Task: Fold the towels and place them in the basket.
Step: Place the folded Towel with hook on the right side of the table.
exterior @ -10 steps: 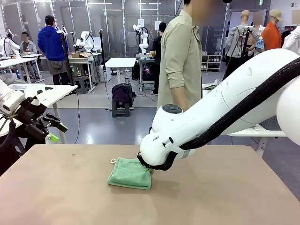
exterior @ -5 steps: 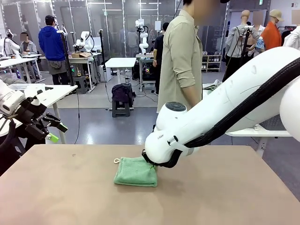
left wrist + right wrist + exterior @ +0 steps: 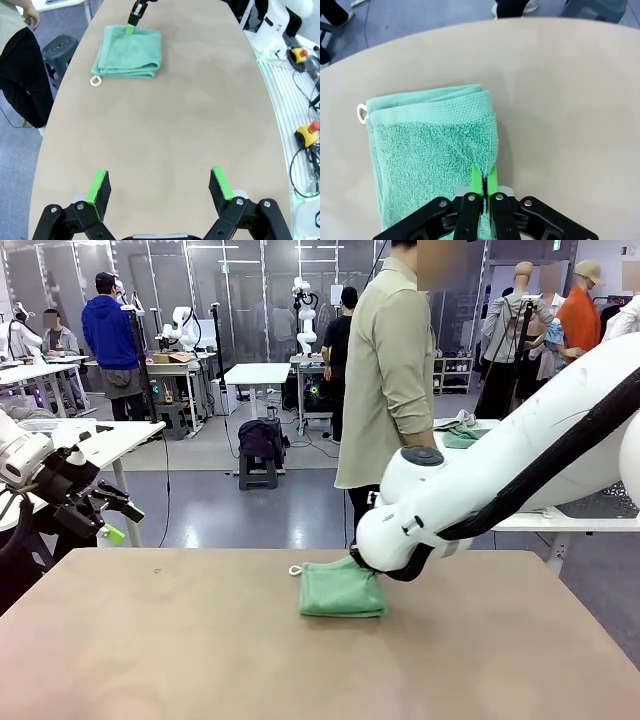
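Dragging a folded sea-green terry-cloth towel (image 3: 340,592) toward 3 o'clock, with the right tool (image 3: 484,175) pinched tight on a ridge of cloth at its edge.

Over the last second the towel has slid from left of centre to right of centre on the tan matte tabletop (image 3: 200,660), fold intact, white hanging loop (image 3: 295,570) trailing at 9 o'clock. It now lies near the far edge at 12 o'clock, in front of a person in a beige shirt (image 3: 385,370). My reading: folding is done and the carry toward the basket has begun, though dragging may loosen the fold. The left tool (image 3: 160,182) is spread wide and empty, well apart from the towel. The surface is smooth. The room is an open lab with a grey floor and white work tables.
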`<state>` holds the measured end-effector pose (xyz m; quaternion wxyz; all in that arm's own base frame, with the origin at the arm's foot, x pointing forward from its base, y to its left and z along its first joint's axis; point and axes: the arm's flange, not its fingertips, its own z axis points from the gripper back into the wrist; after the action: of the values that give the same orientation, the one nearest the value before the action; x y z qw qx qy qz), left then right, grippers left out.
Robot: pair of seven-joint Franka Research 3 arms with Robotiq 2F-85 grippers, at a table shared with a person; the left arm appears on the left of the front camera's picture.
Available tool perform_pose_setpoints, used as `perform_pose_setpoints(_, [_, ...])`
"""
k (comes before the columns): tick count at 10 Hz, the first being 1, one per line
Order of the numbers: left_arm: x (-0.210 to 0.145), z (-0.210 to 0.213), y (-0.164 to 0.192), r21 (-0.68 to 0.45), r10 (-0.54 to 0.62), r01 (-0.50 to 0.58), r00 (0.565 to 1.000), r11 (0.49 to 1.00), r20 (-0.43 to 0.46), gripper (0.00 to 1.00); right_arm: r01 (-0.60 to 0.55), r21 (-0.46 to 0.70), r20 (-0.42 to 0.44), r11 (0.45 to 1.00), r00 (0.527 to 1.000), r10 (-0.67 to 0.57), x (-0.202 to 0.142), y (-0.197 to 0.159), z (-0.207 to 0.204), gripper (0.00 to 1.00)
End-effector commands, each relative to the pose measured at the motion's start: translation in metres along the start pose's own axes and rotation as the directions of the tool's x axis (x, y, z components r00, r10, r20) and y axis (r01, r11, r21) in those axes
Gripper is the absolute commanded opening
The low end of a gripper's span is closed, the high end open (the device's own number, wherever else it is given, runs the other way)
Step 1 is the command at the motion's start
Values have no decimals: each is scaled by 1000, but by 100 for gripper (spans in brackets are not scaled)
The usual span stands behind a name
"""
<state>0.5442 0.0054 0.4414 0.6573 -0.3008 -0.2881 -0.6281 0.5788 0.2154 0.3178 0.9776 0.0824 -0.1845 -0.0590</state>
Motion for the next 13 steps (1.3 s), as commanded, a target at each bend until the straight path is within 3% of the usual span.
perform_pose_setpoints(1, [1, 1, 0, -4, 9, -9, 1000, 1000, -15, 100, -49, 4, 35, 999, 998, 49, 18, -31, 1, 4])
perform_pose_setpoints(5, [1, 1, 0, -4, 9, -9, 1000, 1000, -15, 100, -17, -49, 83, 999, 996, 21, 68, -141, 15, 4])
perform_pose_setpoints(7, [1, 1, 0, -4, 9, -9, 1000, 1000, -15, 100, -55, -80, 85, 995, 994, 61, 87, -190, 17, 4])
perform_pose_setpoints(10, [1, 1, 0, -4, 9, -9, 1000, 1000, -15, 100, -109, -101, 81, 989, 990, 117, 109, -243, 14, 4])
perform_pose_setpoints(13, [1, 1, 0, -4, 9, -9, 1000, 1000, -15, 100, -102, -121, 54, 987, 993, 109, 113, -272, 13, 4])
